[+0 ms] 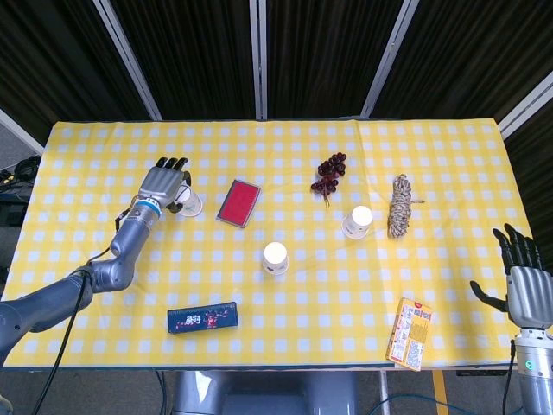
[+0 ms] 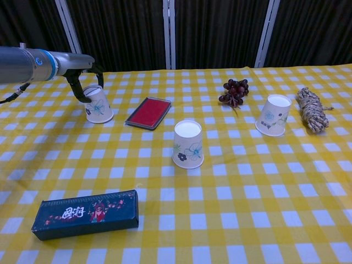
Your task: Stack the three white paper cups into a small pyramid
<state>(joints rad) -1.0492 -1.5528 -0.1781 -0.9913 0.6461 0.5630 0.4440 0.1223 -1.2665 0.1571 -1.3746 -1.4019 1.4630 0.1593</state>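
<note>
Item list, yellow-check table:
- Left hand: over far-left paper cup, fingers curled round its top; firm grip or not – can't tell.
- Right hand: off table's near-right corner, fingers apart, holds nothing.
- Middle paper cup: inverted, table centre.
- Right paper cup: inverted, btwn grapes & rope bundle.
- Red case: beside left cup.
- Dark box: near-left edge.
- Yellow packet: near-right edge.
</note>
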